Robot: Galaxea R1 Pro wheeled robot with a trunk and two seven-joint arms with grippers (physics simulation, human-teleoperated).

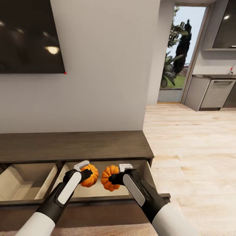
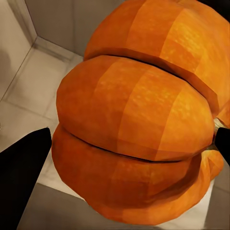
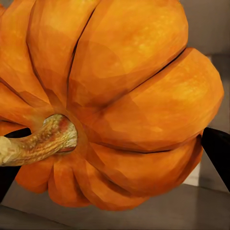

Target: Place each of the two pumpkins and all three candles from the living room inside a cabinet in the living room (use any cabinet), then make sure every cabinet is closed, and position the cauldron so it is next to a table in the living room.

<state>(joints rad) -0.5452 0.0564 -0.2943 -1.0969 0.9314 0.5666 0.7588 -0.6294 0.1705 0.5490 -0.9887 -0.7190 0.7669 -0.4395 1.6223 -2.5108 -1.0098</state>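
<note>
Step in hand: both pumpkins are being delivered to the cabinet (image 1: 75, 146); judging by the pose, this is the moment just ahead of release.
Left gripper (image 1: 86, 171): closed on the left pumpkin (image 1: 89, 175), with dark fingertips (image 2: 21, 165) showing at either flank of it in the left wrist view.
Right gripper (image 1: 115, 178): closed on the right pumpkin (image 1: 109, 178), turned on its side with its yellowish stem (image 3: 36, 143) pointing sideways in the right wrist view.
Where the pumpkins are: side by side, just apart, above the open right drawer (image 1: 149, 177) near its back.
Right drawer: pulled out, pale inside; apart from the two held pumpkins I see nothing in it, though the arms hide part of its floor.
Left drawer (image 1: 28, 180): also pulled out, pale inside, and the part in view holds nothing.
Cabinet top: bare dark wood under a wall-mounted screen (image 1: 31, 36).
Next move calls for: lowering each pumpkin to the drawer floor (image 2: 33, 81) and opening the fingers gently, since a round pumpkin may roll; then drawing the arms back over the front edge.
Left to do, as I judge it: three candles, shutting both drawers, and the cauldron.
Surroundings: pale wood floor (image 1: 196, 147) runs to a doorway (image 1: 178, 55) on the right.
</note>
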